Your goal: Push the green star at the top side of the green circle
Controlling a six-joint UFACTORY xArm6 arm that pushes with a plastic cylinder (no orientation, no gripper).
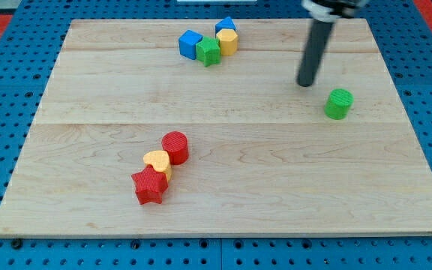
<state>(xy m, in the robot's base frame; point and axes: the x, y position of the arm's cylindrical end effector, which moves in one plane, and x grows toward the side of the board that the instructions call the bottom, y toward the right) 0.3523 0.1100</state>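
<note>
Green star point(209, 52) sits near the view's top, left of centre, packed in a cluster: blue cube point(190, 43) touching it on the view's left, yellow block point(228, 42) touching on the right, a second blue block point(226, 25) just behind the yellow one. Star looks wedged between the cube and the yellow block.

Green circle point(339, 103) stands alone toward the view's right, lower than the star, well apart from it. Target spot, the circle's top side, is the bare desk just above it, and right now that is about where my tip is.

My tip point(305, 84) rests on the desk just up-left of the circle, near but not touching. The star lies far to the tip's left and a bit toward the view's top. So the tip is on the wrong side, between star and goal. My read: it has to go round to the star's left side, about where the blue cube sits, then push rightward and slightly down. Risk: cube and yellow block get dragged along.

End effector is a plain dark rod, no jaws, nothing to open or close, holds nothing, touches no block.

Elsewhere, toward the bottom left: red circle point(175, 147), yellow heart point(158, 163), red star point(148, 185) in a touching diagonal chain, out of the way. Desk point(246, 202) otherwise bare.
</note>
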